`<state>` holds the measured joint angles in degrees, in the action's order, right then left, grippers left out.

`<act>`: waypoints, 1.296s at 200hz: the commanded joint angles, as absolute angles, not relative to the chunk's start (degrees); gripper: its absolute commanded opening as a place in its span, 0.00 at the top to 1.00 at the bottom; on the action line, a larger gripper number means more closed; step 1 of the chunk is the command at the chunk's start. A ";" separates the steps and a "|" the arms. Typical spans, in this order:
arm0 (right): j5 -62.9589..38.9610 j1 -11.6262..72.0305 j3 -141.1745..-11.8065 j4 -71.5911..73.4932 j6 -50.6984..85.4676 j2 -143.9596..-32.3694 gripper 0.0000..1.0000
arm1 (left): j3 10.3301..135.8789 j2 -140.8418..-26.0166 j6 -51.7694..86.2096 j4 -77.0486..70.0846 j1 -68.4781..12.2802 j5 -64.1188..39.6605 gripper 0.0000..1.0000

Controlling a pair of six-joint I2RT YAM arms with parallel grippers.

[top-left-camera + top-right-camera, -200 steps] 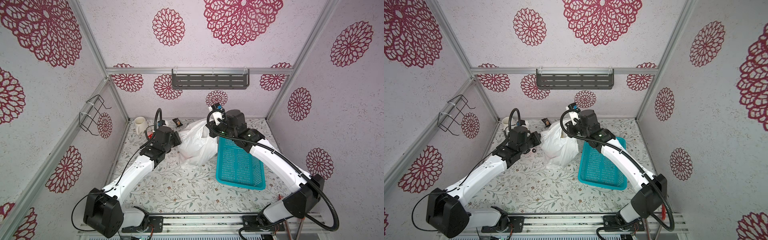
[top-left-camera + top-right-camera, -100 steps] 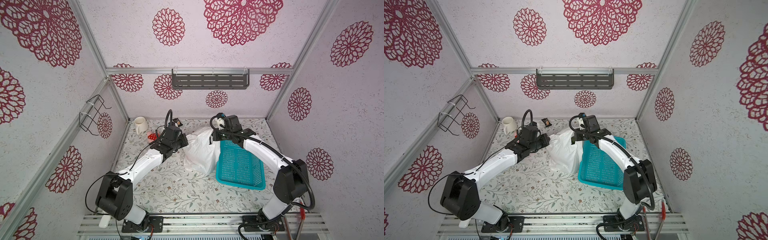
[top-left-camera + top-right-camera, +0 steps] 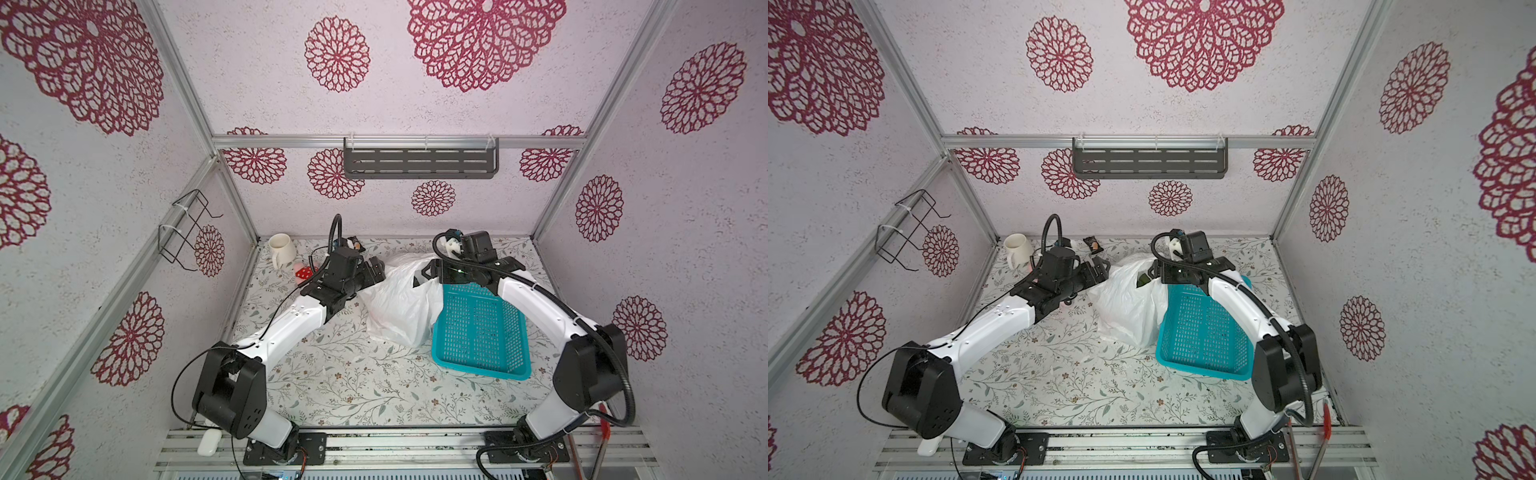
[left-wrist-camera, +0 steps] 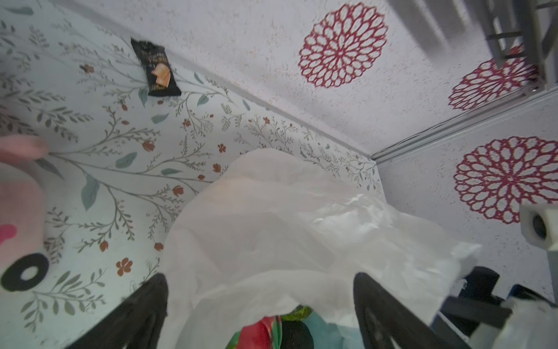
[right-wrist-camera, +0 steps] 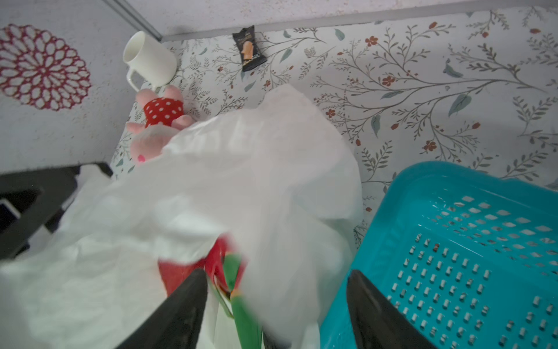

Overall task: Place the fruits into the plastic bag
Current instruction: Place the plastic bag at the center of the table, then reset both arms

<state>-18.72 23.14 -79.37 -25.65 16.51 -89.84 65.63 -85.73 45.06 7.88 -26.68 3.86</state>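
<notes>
While both sets of jaws stand wide, I see the left gripper (image 4: 259, 278) and right gripper (image 5: 276, 273) flanking the white plastic bag (image 3: 399, 307) on the desk (image 3: 353, 386), loose film between each pair. A strawberry (image 5: 176, 273) and long green fruit (image 5: 243, 314) sit inside it, right before the right gripper.

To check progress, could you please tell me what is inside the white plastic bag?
At the mouth of the thin white plastic bag, a red toy strawberry and a long green piece show. The film hides whatever lies deeper.
</notes>
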 commanded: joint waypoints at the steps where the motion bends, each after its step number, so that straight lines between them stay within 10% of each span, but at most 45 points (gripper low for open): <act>1: -23.58 23.24 -78.34 -29.46 12.67 -82.38 0.07 | 65.58 -80.45 43.07 5.00 -26.37 10.08 0.01; 65: -25.92 22.76 -73.92 -32.95 8.12 -71.34 0.01 | 61.34 -71.39 45.06 14.15 -25.67 33.75 0.01; 124: 27.52 13.27 -53.42 -11.67 18.28 -55.85 0.01 | 51.05 -62.80 50.93 28.72 -17.35 51.48 0.01; 185: 55.70 11.12 -26.54 14.44 15.53 -53.90 0.01 | 38.68 -64.56 41.83 14.20 -13.36 61.86 0.01; 259: 44.12 7.48 -13.17 38.81 12.82 -66.17 0.01 | 37.99 -73.56 28.73 -6.32 -8.96 51.42 0.01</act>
